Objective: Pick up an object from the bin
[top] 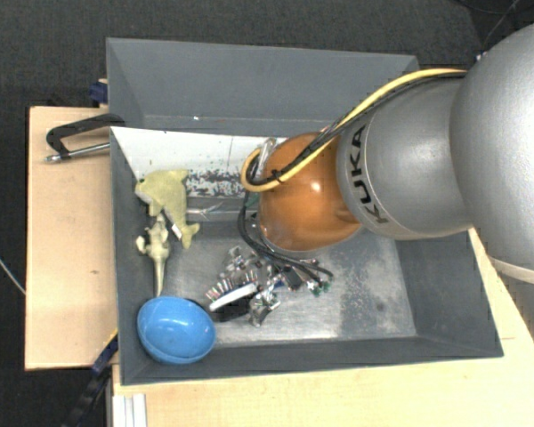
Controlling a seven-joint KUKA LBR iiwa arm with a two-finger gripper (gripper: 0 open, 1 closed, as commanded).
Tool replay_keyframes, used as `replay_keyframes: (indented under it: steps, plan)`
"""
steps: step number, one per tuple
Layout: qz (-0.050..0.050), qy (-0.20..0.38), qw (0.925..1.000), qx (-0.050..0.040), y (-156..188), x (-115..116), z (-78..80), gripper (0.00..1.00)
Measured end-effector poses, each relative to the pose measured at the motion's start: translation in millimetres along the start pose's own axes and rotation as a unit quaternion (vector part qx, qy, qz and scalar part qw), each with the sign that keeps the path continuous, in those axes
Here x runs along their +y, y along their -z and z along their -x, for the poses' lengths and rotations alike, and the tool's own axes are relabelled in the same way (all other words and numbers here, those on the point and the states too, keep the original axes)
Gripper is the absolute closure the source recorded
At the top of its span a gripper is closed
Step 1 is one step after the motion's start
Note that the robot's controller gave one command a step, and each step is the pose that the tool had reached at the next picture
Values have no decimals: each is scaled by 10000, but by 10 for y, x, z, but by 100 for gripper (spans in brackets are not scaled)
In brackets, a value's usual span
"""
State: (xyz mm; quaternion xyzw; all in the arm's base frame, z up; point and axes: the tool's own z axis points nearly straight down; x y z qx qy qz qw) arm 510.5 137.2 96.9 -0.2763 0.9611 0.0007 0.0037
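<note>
My gripper [260, 288] hangs under the orange cover, low over the bin floor near the front middle. Its metal parts are tangled with cables in this view. A blue egg-shaped ball [176, 329] lies in the front left corner, just left of the gripper and apart from it. Two pale toy animals lie along the left wall, a yellow-green one at the back and a thinner one in front of it towards the ball, further left of the gripper. Nothing can be made out in the gripper's grasp.
The big grey arm and its orange cover reach in from the right and hide the middle and back right of the bin. Bare floor shows to the gripper's right, towards the front right corner.
</note>
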Motion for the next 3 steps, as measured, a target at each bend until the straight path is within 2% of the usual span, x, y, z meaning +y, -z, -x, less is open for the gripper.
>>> replay_keyframes:
  steps: [1,2,3]
  plan:
    - [2,0,10000,5,142,7,16,100]
    - [-6,-4,10000,-19,741,11,47,100]
    - [1,-5,10000,5,822,16,61,100]
